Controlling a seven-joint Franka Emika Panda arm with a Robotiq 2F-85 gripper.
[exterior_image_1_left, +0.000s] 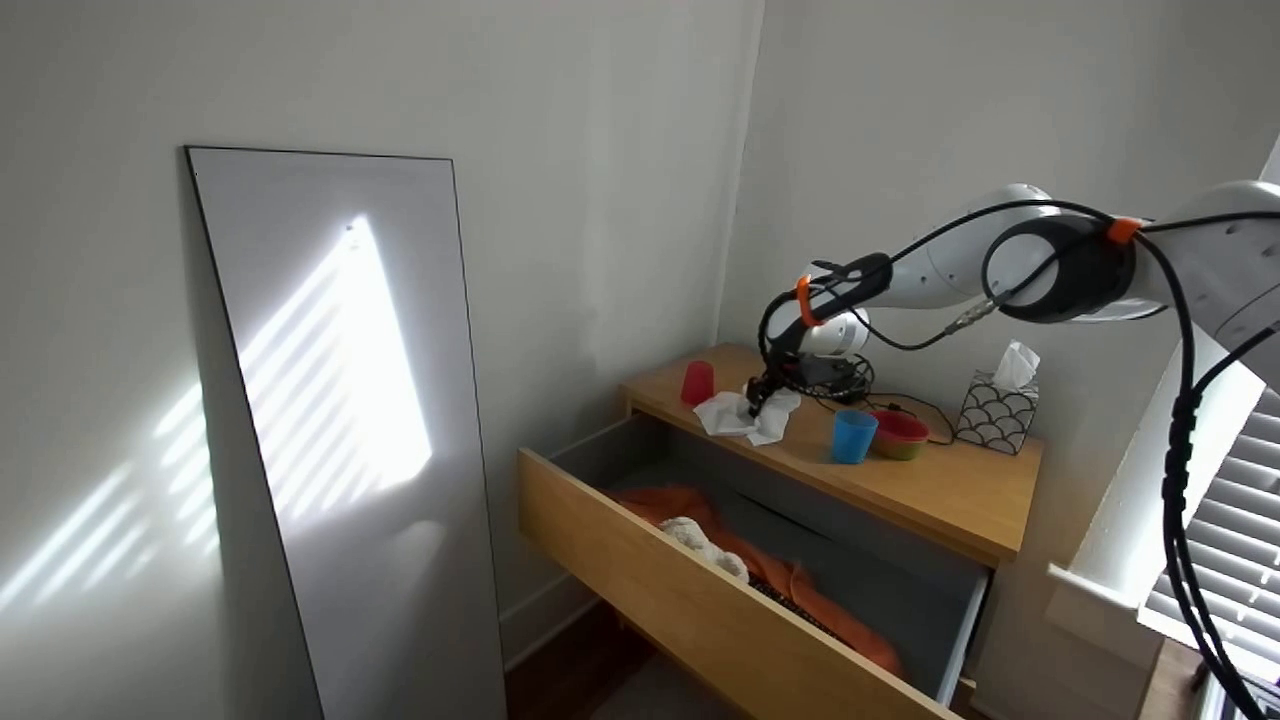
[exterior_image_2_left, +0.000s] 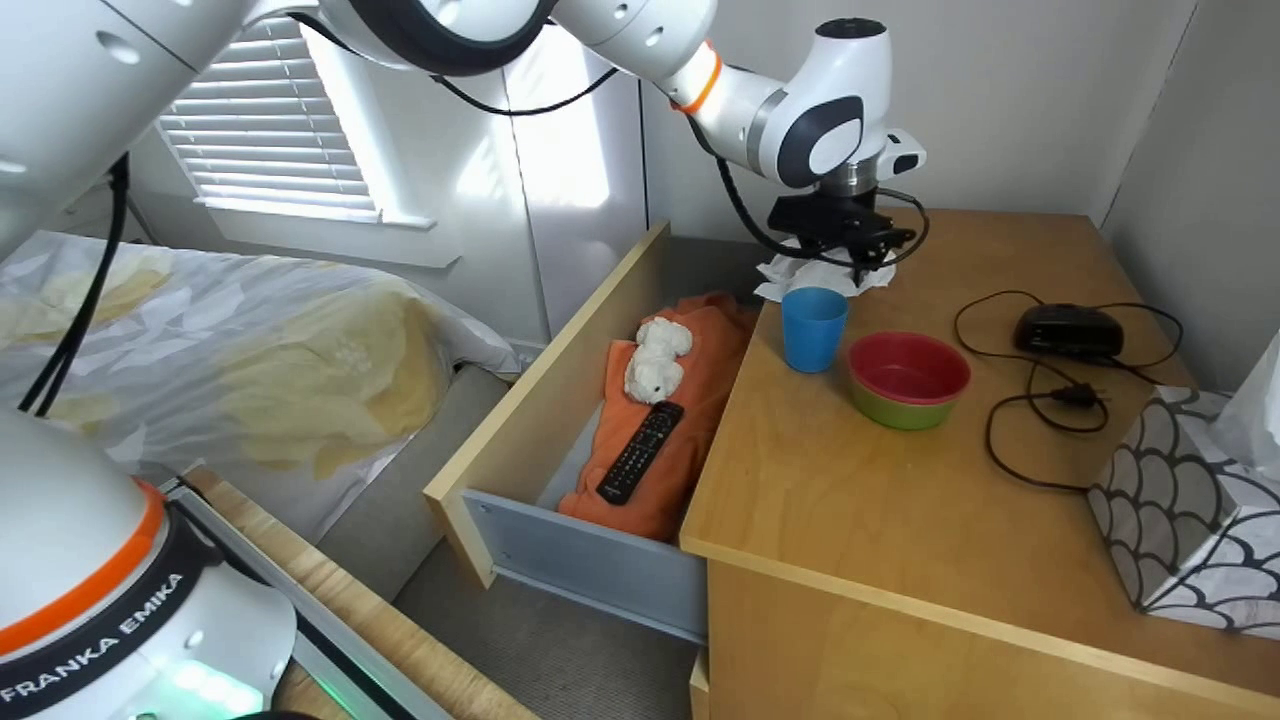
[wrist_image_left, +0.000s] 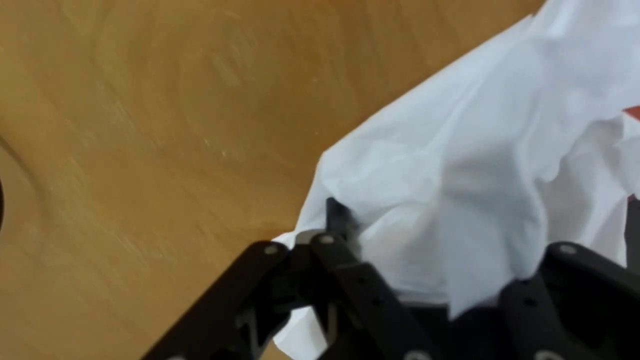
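Note:
A crumpled white tissue lies on the wooden dresser top. It also shows in both exterior views. My gripper points down at the tissue, with its black fingers wide apart. A raised fold of tissue stands between the fingers and drapes over the right finger, hiding its tip. The left fingertip shows against the tissue. In the exterior views the gripper is low over the dresser top at the tissue. A red cup stands beside the tissue.
A blue cup and a red bowl in a green one stand nearby. A black device with cables and a tissue box are farther along. The open drawer holds orange cloth, a white plush and a remote.

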